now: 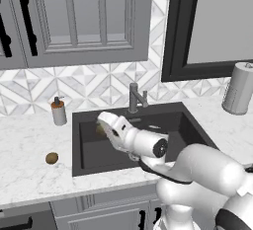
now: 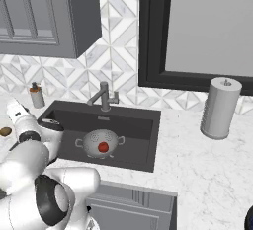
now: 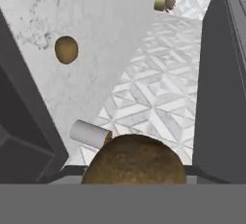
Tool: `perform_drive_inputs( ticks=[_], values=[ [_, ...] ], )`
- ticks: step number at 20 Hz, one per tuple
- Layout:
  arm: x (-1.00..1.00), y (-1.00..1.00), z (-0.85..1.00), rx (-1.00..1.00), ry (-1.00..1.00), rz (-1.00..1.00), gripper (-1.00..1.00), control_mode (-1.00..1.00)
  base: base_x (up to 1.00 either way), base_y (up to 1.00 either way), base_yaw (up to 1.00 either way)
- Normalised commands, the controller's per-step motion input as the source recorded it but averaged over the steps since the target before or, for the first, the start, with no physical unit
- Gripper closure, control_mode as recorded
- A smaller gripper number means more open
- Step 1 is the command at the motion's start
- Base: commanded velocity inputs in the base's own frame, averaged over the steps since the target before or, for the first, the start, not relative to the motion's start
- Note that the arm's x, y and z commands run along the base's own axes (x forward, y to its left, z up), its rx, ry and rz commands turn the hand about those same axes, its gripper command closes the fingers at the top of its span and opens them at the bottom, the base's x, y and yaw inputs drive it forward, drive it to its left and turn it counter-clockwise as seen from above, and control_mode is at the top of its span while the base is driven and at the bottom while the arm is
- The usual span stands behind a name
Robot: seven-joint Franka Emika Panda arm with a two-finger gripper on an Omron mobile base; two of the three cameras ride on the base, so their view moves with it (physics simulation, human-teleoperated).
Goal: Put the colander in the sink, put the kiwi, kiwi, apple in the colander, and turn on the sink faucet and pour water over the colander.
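Carrying 1 kiwi (image 3: 135,159) pinched between half-spread gripper (image 1: 102,125) jaws above the sink (image 1: 190,120); best swung right over the colander (image 2: 100,142), lowered beside the apple (image 2: 103,147), then released. Other kiwi (image 1: 52,158) waiting farther off on the counter (image 1: 29,145).

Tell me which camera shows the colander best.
The right base view: the colander sits whole in the sink with the apple inside. In the left base view the arm covers that spot.
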Motion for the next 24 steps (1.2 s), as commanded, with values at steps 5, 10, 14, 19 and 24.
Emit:
perform_drive_inputs(
  ticks=[5,10,14,19,24],
  values=[
    [-0.21,-0.72,1.00,0.35,0.02,-0.12,1.00,-1.00,0.00,0.00,0.00],
    [-0.29,-1.00,0.85,0.19,0.20,-0.23,1.00,-1.00,0.00,0.00,0.00],
    [-0.03,-1.00,0.85,0.16,0.38,-0.25,1.00,-1.00,0.00,0.00,0.00],
    [0.00,-0.91,0.96,0.20,0.47,-0.20,1.00,-1.00,0.00,0.00,0.00],
    [0.00,-1.00,0.77,0.23,0.48,-0.15,1.00,-1.00,0.00,0.00,0.00]
  ],
)
